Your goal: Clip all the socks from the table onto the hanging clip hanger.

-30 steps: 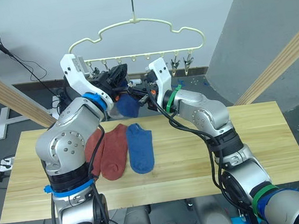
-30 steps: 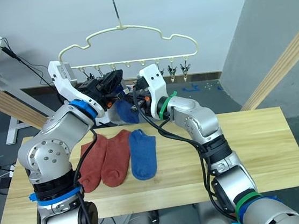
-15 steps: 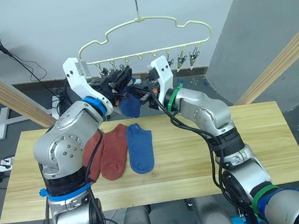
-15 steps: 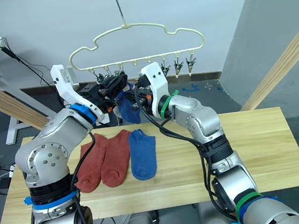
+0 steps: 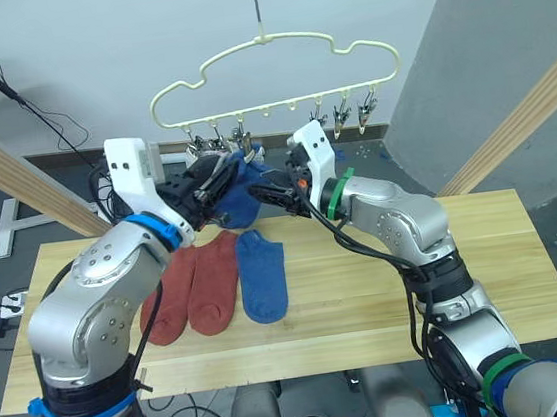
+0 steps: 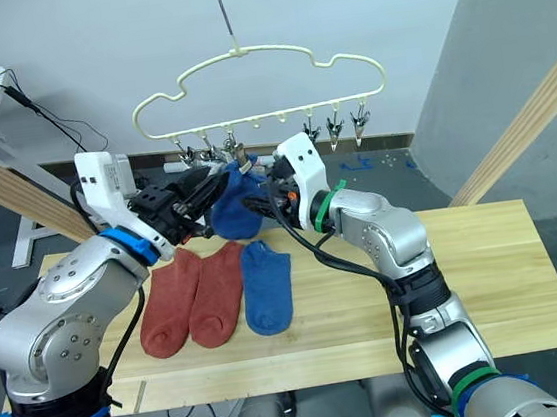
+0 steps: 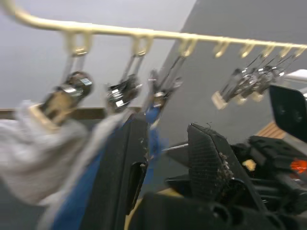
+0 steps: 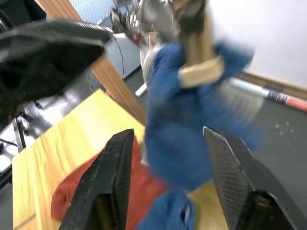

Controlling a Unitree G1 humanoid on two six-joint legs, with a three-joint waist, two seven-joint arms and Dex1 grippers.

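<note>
Mid-step: clipping a soft-knit blue ankle sock (image 6: pixel 230 206) to a small silver metal clip (image 6: pixel 238 158) on the pale yellow cloud-shaped wire hanger (image 6: pixel 257 83). Left tool (image 5: pixel 222 173) up at the clips, fingers parted. Right tool (image 8: pixel 168 184) open, just beside the hanging sock. A light grey sock (image 7: pixel 33 153) apparently clipped already. Next, probably: checking the clip's hold, then reaching down. Still lying on the light plank tabletop (image 5: pixel 485 255): two rust-red socks (image 5: pixel 192 289) and another blue sock (image 5: pixel 262 277). No containers present.
</note>
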